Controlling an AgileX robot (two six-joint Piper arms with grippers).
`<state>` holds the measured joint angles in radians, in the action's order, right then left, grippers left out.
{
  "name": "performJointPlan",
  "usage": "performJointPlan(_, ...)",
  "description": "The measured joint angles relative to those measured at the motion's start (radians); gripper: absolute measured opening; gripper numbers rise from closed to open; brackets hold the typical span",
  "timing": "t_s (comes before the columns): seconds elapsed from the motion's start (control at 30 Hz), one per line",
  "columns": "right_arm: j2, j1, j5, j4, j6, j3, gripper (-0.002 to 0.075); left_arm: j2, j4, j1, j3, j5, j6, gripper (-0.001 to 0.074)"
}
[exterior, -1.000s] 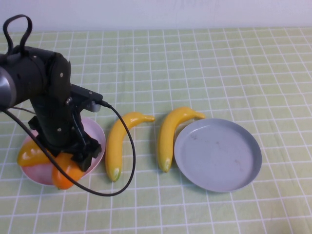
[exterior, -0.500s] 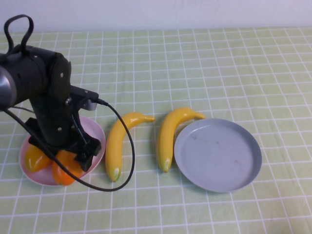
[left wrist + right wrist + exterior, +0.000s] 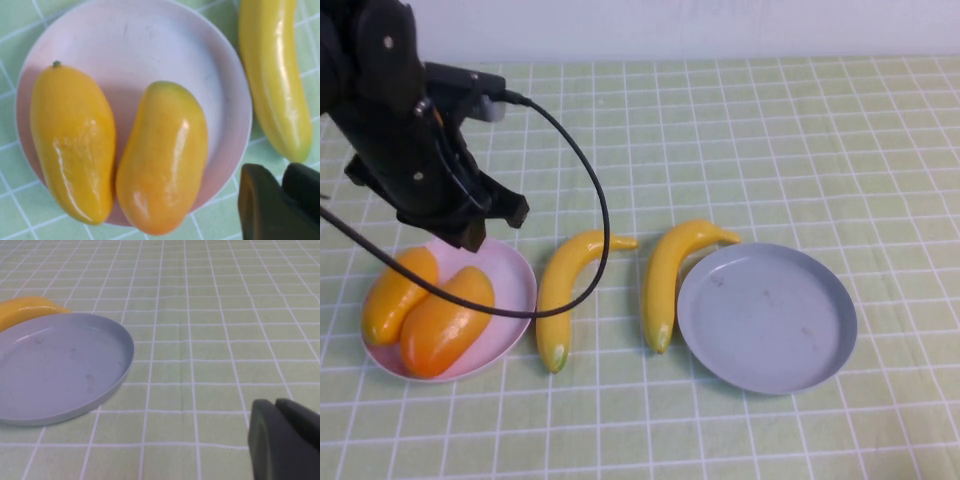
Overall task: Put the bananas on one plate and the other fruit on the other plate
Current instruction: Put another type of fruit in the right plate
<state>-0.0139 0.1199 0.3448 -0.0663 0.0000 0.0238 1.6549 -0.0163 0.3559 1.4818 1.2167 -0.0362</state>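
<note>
The two mango-like fruits lie side by side on the pink plate at the left: the yellow-orange one and the orange-red one. My left gripper hangs above the plate's far edge, shut and empty. The left wrist view shows the gripper, the plate, both fruits and one banana. Two bananas lie on the cloth between the plates. The grey-blue plate is empty. My right gripper is shut, low beside that plate.
A green checked cloth covers the whole table. The left arm's black cable loops down over the pink plate and the left banana. One banana's tip touches the grey-blue plate's far rim.
My left arm has risen and drawn back from the pink plate. It has let go of the orange-red fruit, which now lies on the plate next to the yellow-orange one.
</note>
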Motion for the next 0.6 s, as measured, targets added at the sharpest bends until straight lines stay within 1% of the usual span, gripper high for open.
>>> performJointPlan(0.1,0.0,0.0,0.0,0.0,0.0,0.0,-0.0017,-0.078,0.004,0.0,0.0,-0.003,0.0,0.0023)
performJointPlan(0.2,0.0,0.0,0.0,0.0,0.0,0.0,-0.0017,-0.174,0.028,0.0,-0.011,-0.052,0.0,0.0006)
performJointPlan(0.3,0.0,0.0,0.0,0.0,0.0,0.0,-0.0017,-0.295,0.058,0.0,-0.072,-0.135,0.0,0.0002)
performJointPlan(0.47,0.0,0.0,0.0,0.0,0.0,0.0,-0.0017,-0.528,0.071,0.0,-0.283,-0.291,0.0,0.0001)
performJointPlan(0.6,0.0,0.0,0.0,0.0,0.0,0.0,-0.0017,-0.693,0.08,0.0,-0.495,-0.424,0.002,0.0)
